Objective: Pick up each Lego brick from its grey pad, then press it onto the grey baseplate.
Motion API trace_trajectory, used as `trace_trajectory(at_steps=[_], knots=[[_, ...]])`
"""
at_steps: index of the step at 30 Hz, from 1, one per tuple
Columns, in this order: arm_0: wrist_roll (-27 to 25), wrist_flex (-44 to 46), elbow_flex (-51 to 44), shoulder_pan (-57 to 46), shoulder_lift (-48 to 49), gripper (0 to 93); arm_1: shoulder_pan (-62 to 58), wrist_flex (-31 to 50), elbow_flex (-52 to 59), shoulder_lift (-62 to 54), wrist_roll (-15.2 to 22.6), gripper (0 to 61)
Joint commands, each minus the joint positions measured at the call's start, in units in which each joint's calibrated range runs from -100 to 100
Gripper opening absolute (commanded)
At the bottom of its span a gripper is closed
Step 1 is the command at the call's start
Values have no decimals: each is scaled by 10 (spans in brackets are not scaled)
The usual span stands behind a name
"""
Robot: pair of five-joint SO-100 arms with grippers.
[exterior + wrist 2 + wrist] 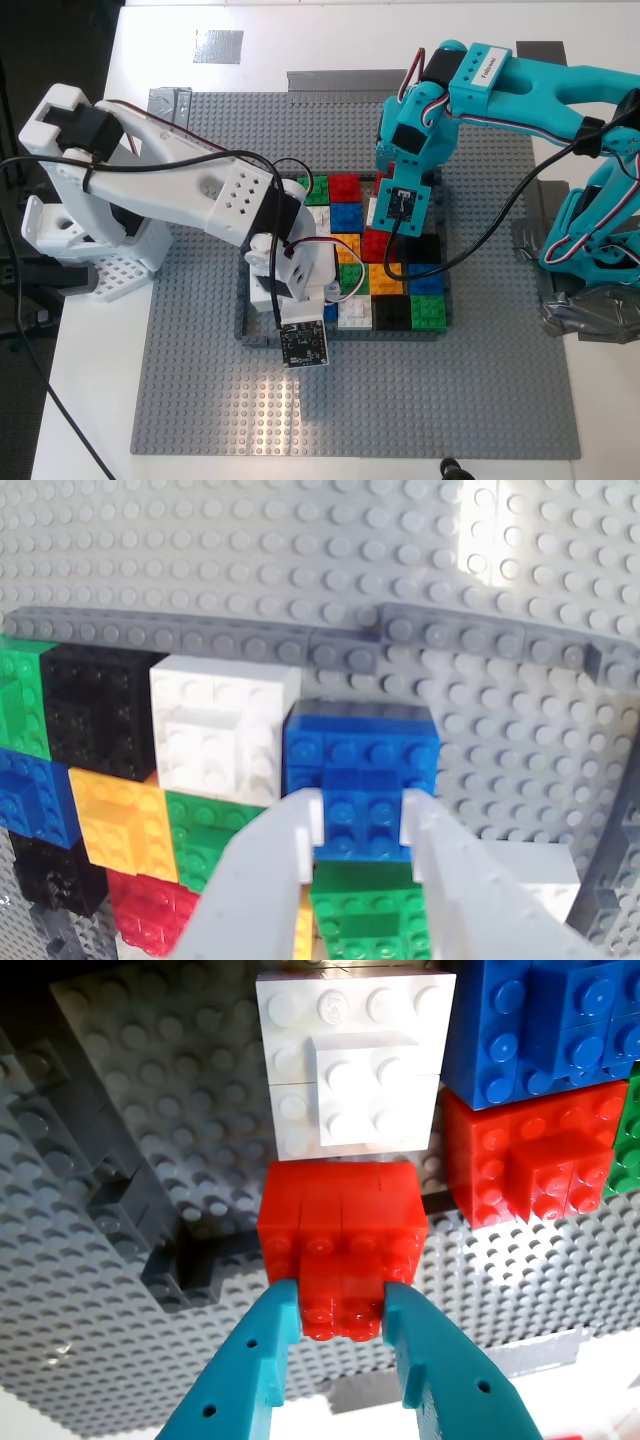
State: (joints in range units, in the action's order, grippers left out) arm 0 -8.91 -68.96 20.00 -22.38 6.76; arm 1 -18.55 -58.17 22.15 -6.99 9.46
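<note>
My first gripper (340,1305), on the teal arm (520,85) reaching in from the exterior view's right, points down with its jaws closed on a red brick (342,1300) inside the frame on the baseplate (200,400). My second gripper (362,830), on the white arm (170,190) from the left, clamps a blue brick (362,815) at the frame's near-left part. The teal arm's label reads 'Follower'.

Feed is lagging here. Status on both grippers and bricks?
My first gripper shut on the red brick. My second gripper shut on the blue brick. Both over the baseplate; neighbouring bricks crowd close.
</note>
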Motion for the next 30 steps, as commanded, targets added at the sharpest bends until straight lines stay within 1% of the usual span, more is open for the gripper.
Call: trace_trajectory(at_steps=[1,12,16,22,30], knots=[[2,4,-9,8,2,0,13,2,-26,-9,-4,1],[2,4,-9,17,3,0,39,-33,-31,-12,-16,1],[12,4,-9,17,2,0,44,-33,-31,-12,-17,1],[11,4,-8,25,2,0,46,-21,-30,-15,-18,1],[11,26,-7,27,-4,0,46,-16,-26,-15,-13,2]])
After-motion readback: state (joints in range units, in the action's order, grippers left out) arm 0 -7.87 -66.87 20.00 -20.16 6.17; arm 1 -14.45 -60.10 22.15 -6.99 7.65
